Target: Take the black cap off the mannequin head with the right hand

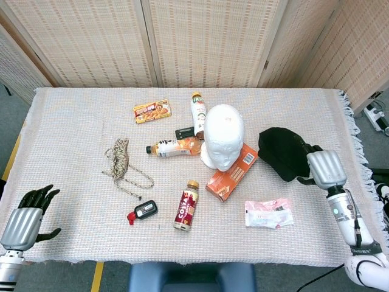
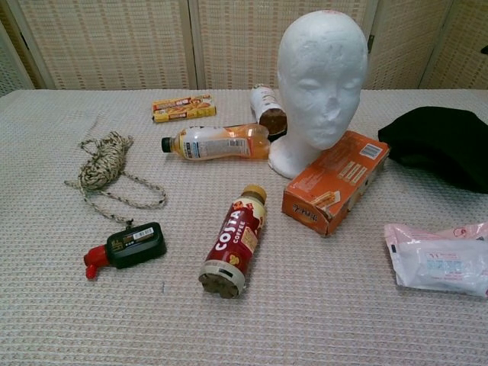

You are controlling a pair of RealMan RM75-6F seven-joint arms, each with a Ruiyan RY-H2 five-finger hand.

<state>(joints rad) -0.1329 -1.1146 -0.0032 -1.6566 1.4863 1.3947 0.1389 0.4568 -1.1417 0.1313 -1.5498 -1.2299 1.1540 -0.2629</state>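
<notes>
The white mannequin head [image 1: 223,136] [image 2: 322,75] stands bare at the middle of the table. The black cap [image 1: 282,152] [image 2: 444,142] lies low on the cloth to its right, beside the orange box. My right hand [image 1: 326,169] is at the cap's right edge, with its dark fingers still around the rim; the chest view does not show this hand. My left hand [image 1: 27,213] hangs open off the table's front left corner, holding nothing.
An orange box [image 1: 232,171] leans against the head's base. A pink-white packet [image 1: 268,213], a Costa bottle [image 1: 186,205], a tea bottle [image 1: 173,146], a rope coil [image 1: 121,159], a small black-and-red device [image 1: 142,212] and a snack box [image 1: 152,112] lie around.
</notes>
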